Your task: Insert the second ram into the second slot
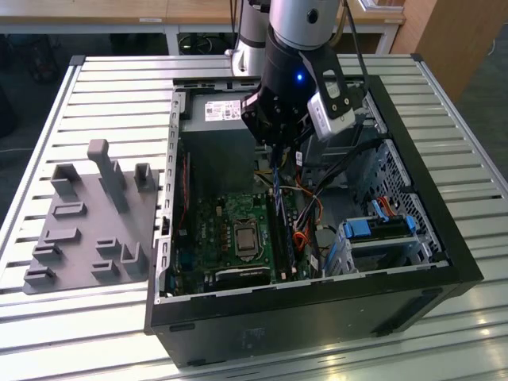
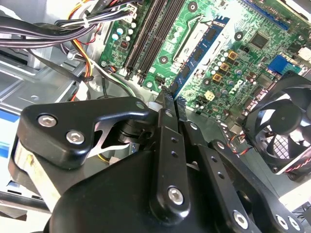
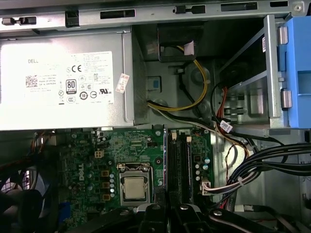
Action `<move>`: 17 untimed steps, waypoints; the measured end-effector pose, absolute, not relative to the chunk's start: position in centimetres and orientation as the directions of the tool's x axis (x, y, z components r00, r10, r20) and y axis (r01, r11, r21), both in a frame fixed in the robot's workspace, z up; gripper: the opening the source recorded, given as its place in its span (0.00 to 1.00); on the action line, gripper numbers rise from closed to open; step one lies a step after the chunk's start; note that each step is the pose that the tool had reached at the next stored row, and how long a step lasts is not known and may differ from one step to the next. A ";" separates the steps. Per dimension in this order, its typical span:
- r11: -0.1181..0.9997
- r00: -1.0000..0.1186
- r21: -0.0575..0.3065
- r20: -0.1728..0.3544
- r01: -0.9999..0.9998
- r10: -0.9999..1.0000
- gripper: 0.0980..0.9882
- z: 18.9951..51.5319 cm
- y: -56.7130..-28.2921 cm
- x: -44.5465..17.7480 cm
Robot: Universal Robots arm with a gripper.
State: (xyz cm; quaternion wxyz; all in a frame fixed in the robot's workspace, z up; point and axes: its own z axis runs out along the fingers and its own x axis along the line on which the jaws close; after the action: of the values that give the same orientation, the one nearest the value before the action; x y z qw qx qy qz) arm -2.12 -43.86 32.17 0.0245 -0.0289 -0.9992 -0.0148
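Blue ram (image 2: 201, 52) hangs above the slots (image 3: 179, 160), claw (image 2: 171, 97) clamped on it.
Any tilt or offset could jam its edge on a slot wall.

Slatted metal tabletop (image 1: 103, 87), pale wooden desks (image 1: 119, 12) behind, brown cabinet corner (image 1: 452, 40), dark floor (image 1: 16, 119)

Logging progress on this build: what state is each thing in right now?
Computer case: lying on its side, side panel off, open.
Memory stick: clamped in the pincer, held above the board, not seated in a slot.
Pincer: shut on the memory stick.
Processor socket: chip bare, no cooler on it.
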 end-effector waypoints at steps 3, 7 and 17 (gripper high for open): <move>0.998 -0.997 0.028 0.050 0.058 0.057 0.04 32.1 -43.9 -2.1; 0.998 -0.997 0.028 0.050 0.058 0.057 0.04 32.0 -43.9 -2.1; 0.999 -0.998 0.029 0.050 0.045 0.044 0.04 31.9 -43.9 -2.0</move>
State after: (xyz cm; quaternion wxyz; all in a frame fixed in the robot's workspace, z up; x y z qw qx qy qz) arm -1.95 -43.86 31.89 0.0248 -0.0222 -0.9993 -0.0150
